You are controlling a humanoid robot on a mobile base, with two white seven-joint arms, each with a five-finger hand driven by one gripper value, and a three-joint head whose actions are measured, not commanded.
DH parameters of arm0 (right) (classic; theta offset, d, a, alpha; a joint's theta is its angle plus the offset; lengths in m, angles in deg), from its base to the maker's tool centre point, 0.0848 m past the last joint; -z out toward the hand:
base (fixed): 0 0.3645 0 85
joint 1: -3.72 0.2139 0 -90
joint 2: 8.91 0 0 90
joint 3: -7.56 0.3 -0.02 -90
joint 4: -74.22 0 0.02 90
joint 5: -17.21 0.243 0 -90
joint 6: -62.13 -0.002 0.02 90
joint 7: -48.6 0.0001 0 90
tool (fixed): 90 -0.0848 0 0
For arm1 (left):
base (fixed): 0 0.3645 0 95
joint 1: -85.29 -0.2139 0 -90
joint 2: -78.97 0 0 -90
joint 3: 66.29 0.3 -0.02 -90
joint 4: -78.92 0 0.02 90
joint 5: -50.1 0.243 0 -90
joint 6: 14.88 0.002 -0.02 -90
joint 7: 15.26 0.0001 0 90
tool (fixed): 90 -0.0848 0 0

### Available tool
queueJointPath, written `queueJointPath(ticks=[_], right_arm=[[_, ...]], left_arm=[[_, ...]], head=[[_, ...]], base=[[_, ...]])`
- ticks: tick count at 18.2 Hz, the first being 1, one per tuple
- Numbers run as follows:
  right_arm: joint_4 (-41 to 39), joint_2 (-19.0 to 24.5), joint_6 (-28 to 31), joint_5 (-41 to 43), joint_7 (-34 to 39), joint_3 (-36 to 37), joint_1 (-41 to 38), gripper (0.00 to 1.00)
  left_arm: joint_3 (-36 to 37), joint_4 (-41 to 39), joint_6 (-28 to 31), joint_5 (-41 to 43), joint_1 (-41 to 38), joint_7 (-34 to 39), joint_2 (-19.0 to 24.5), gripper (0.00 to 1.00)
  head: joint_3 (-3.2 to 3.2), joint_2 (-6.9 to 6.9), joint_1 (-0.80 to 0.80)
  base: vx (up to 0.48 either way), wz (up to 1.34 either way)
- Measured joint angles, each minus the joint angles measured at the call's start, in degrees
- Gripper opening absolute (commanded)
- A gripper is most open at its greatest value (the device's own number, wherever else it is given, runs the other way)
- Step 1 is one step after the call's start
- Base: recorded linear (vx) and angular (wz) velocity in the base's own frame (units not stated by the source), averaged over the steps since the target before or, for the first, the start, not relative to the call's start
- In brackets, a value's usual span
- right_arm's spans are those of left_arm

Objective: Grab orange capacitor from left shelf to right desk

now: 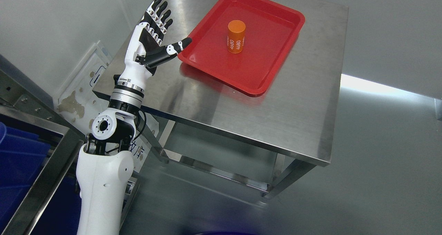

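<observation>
An orange capacitor (pixel 236 36) with white print stands upright in the middle of a red tray (pixel 276 72) on a steel desk (pixel 304 117). My left hand (pixel 157 38) hovers over the desk's left part, just left of the tray. Its fingers are spread and straight, the thumb pointing toward the tray's near-left rim, and it holds nothing. About a hand's width separates it from the capacitor. The right arm does not show.
A steel shelf frame (pixel 45 179) with blue bins (pixel 17 159) stands at the lower left. A worn white panel (pixel 83 97) leans against the wall behind my arm. The desk has a lower rail (pixel 214 169) between its legs. Grey floor lies to the right.
</observation>
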Motion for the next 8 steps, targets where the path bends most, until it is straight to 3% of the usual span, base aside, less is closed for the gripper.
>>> queueJointPath(ticks=[8], right_arm=[[0.0, 0.0, 0.0, 0.0, 0.0, 0.0, 0.0, 1.00]], left_arm=[[0.5, -0.6, -0.1, 2.0, -0.1, 5.2, 0.0, 1.00]], head=[[0.00, 0.00, 0.00]], base=[[0.000, 0.00]])
